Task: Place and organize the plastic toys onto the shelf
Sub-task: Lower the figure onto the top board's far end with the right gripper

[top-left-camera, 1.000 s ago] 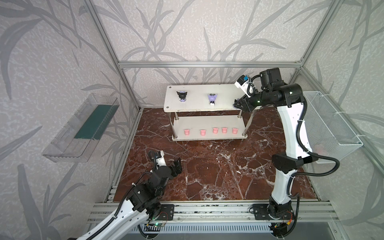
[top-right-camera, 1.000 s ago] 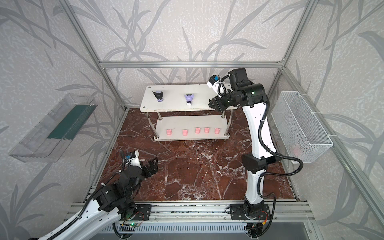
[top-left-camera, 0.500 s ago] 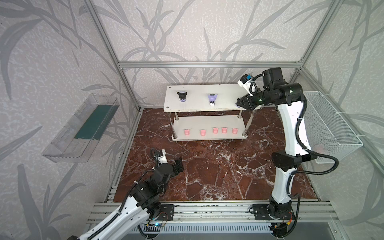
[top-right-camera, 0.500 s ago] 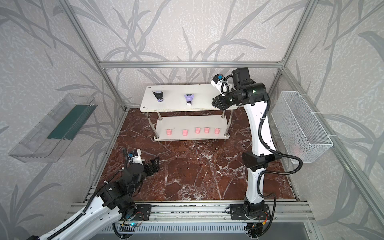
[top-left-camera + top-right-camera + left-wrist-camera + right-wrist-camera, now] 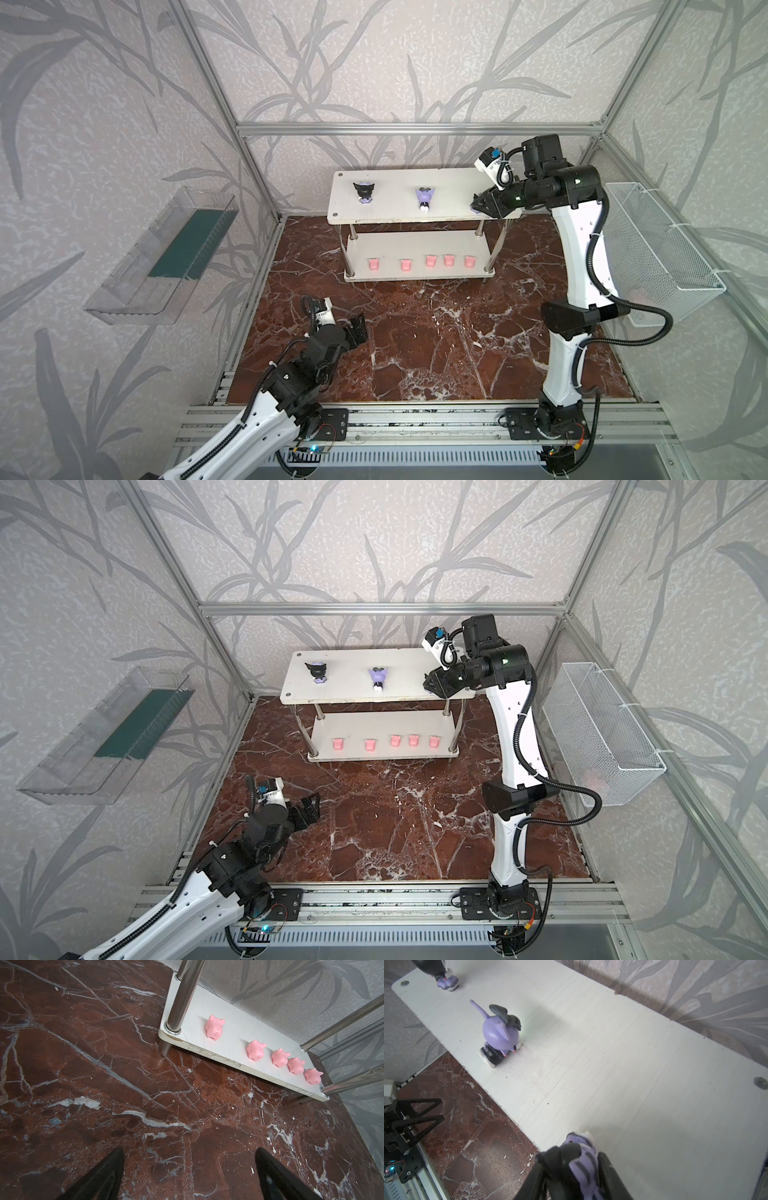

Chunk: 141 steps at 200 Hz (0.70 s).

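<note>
Right gripper (image 5: 572, 1154) jaws are clamping 1 black-and-lilac figurine (image 5: 582, 1159) over the shelf (image 5: 395, 183), at the front right corner of its top tier. Left gripper (image 5: 358, 330) jaws are standing wide apart and empty, low over the marble floor (image 5: 436, 332). The held figurine is sitting just inside the board's front edge, with bare white board spreading behind it and toward the lilac figurine (image 5: 425, 196). Whether its white base is touching the board cannot be told. Its long axis is running along the fingers, base pointing away from the wrist. The black figurine (image 5: 363, 192) is standing near the left end. The lilac figurine is lying well apart from it, base toward the front edge. 5 pink piglets (image 5: 430, 260) are lining the lower tier (image 5: 415, 245) near its front edge, the row following the shelf's long axis, the 3 at the right crowding closer.
</note>
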Motion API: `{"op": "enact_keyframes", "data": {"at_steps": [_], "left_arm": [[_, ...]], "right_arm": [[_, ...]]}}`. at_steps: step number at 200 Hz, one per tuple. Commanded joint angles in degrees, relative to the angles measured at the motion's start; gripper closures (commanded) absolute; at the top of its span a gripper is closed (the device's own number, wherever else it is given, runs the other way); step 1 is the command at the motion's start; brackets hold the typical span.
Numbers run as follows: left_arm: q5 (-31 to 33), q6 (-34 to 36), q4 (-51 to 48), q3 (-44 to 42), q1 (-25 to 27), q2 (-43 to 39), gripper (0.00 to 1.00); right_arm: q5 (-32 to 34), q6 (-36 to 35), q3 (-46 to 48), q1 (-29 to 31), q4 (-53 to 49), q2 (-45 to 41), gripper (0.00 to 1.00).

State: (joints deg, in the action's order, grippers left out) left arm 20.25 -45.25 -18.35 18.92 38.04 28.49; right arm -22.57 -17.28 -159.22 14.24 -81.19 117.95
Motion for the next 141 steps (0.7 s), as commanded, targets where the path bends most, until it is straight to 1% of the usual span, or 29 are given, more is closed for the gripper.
{"op": "enact_keyframes", "data": {"at_steps": [1, 68, 141], "left_arm": [[-0.3, -0.9, 0.7, -1.0, -0.6, -0.2, 0.04], [-1.4, -1.0, 1.2, -1.3, -1.4, -0.1, 0.04], [-2.2, -1.4, 1.9, -1.8, -1.8, -0.3, 0.04]], "right_arm": [[0.7, 0.4, -1.3, -0.3, 0.9, 1.6, 0.69], [0.8, 1.0, -1.4, -0.3, 1.3, 2.8, 0.65], [0.7, 1.4, -0.6, -0.3, 1.9, 2.0, 0.6]]}}
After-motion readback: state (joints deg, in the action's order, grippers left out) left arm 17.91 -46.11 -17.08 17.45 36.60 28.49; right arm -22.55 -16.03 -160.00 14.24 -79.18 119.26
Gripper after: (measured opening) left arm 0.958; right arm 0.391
